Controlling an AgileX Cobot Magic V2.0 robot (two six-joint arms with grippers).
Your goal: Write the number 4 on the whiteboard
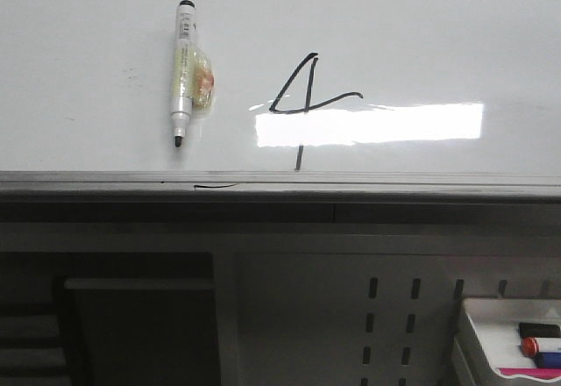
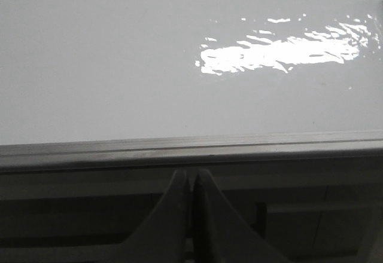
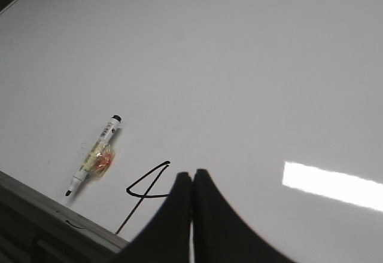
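Observation:
The whiteboard fills the upper half of the front view, its grey metal rim along the near edge. A slanted black number 4 is drawn near its middle; it also shows in the right wrist view. An uncapped marker with a yellow wrap lies left of the digit, tip toward the rim, also in the right wrist view. My right gripper is shut and empty held back from the board, facing toward the digit. My left gripper is shut and empty just off the rim. Neither gripper shows in the front view.
Below the rim stands a grey perforated panel. A white tray with markers sits at the lower right. A short black stroke marks the rim. Bright glare lies across the board.

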